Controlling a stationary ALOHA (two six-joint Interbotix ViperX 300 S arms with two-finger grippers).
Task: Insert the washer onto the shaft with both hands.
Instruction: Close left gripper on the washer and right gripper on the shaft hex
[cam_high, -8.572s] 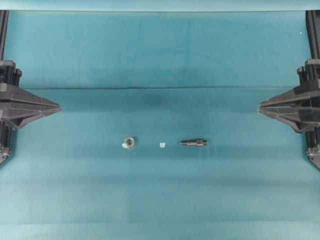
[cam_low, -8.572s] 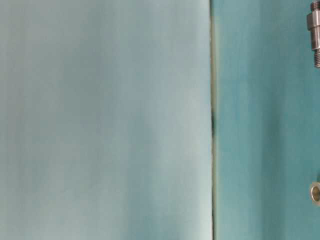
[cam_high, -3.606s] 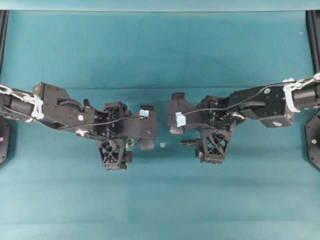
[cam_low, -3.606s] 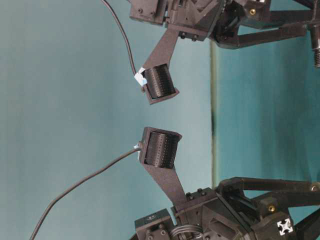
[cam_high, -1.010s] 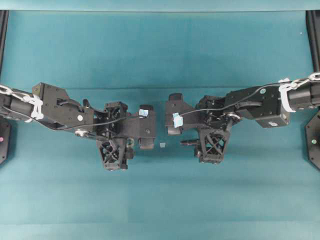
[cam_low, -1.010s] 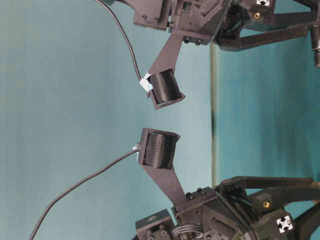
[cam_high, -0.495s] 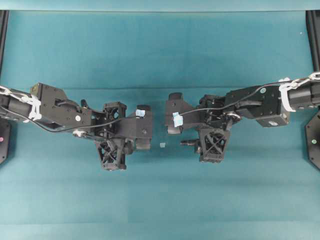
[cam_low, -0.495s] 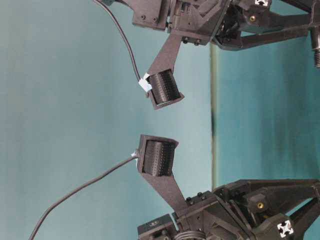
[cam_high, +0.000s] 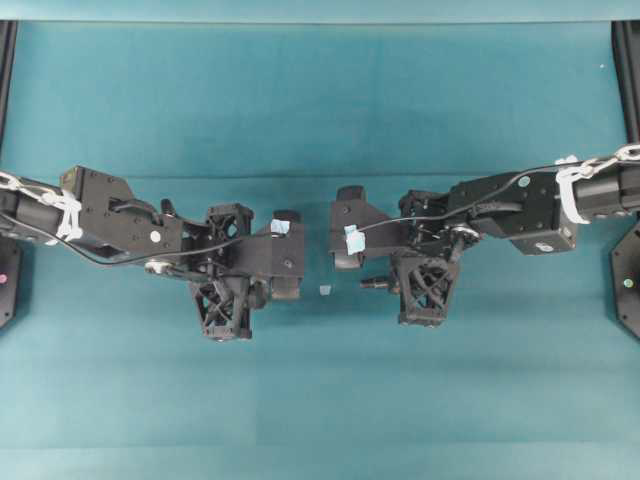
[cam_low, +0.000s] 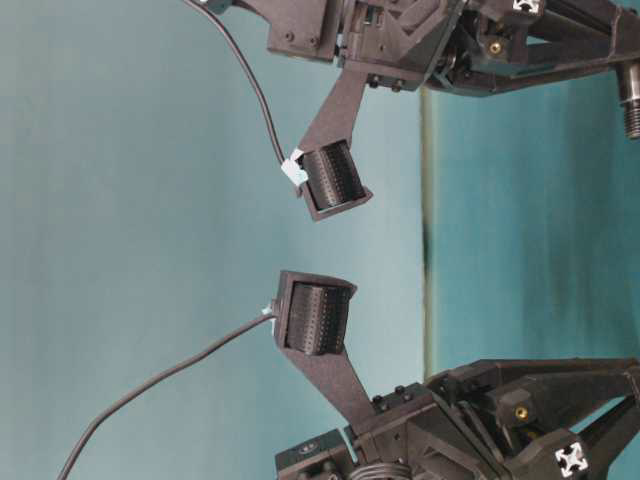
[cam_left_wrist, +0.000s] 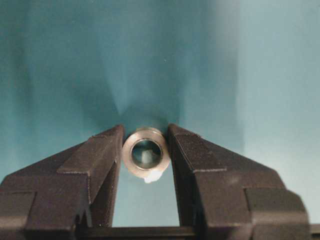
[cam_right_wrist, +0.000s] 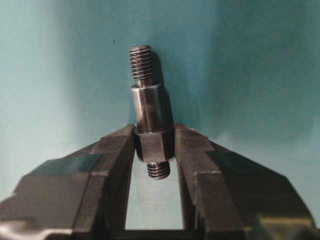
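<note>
The washer (cam_left_wrist: 146, 154) is a small silvery metal ring with a round centre hole, seen face-on in the lower middle of the left wrist view, with a pale scrap at its lower edge. The left gripper (cam_left_wrist: 145, 150) has a finger against each side of it, clenched on the ring; the teal table surface (cam_left_wrist: 75, 60) fills the rest of that frame.

The shaft (cam_right_wrist: 149, 116) is a dark grey stepped rod: a threaded tip at each end, a smooth barrel, and a thicker collar. In the right wrist view its long axis runs up and down the frame, the longer threaded end pointing to the top. The right gripper (cam_right_wrist: 154, 147) is clamped on the collar, one finger on each side.

In the overhead view the shaft (cam_high: 372, 284) shows only as a short stub lying level, pointing to the left from under the right gripper (cam_high: 400, 285), just right of centre. A small pale tape square (cam_high: 323, 290) lies between the two arms. The left gripper (cam_high: 262, 290) sits left of centre; the washer is hidden there.

No readable writing or brand shows.
</note>
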